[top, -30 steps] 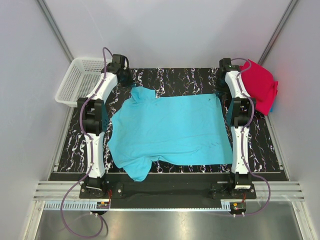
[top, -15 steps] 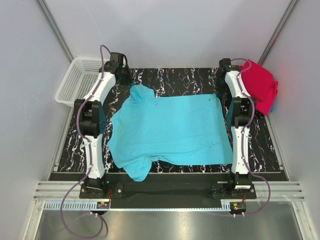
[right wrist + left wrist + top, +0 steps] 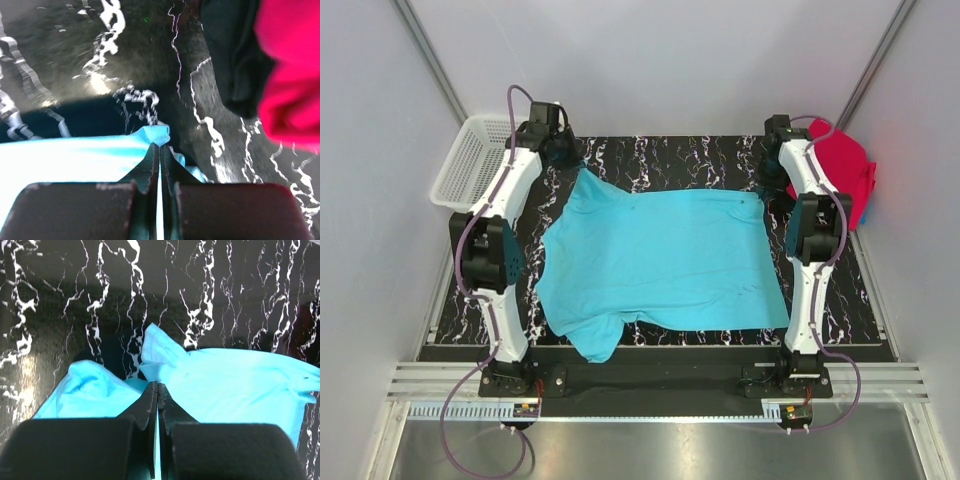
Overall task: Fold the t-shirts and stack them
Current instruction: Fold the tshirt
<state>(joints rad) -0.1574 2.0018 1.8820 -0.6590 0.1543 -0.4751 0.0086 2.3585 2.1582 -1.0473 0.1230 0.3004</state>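
Turquoise t-shirt point(image 3: 660, 262) lies spread across the middle of the marbled mat point(image 3: 700, 160). Left gripper point(image 3: 157, 390) is pinched tight on its cloth near the mat's far-left corner. Right gripper point(image 3: 160, 149) is clamped on its hem near the mat's far-right corner, beside the bunched crimson t-shirt point(image 3: 838, 165).

The spread t-shirt point(image 3: 660, 262) lies on the table point(image 3: 670, 152), between the two arms. The left gripper point(image 3: 567, 160) pinches its far-left corner, and the right gripper point(image 3: 770, 192) pinches its far-right corner. The basket point(image 3: 470, 165) sits beyond the table's far-left corner. The heaped t-shirts point(image 3: 835, 165) sit at the far-right corner.
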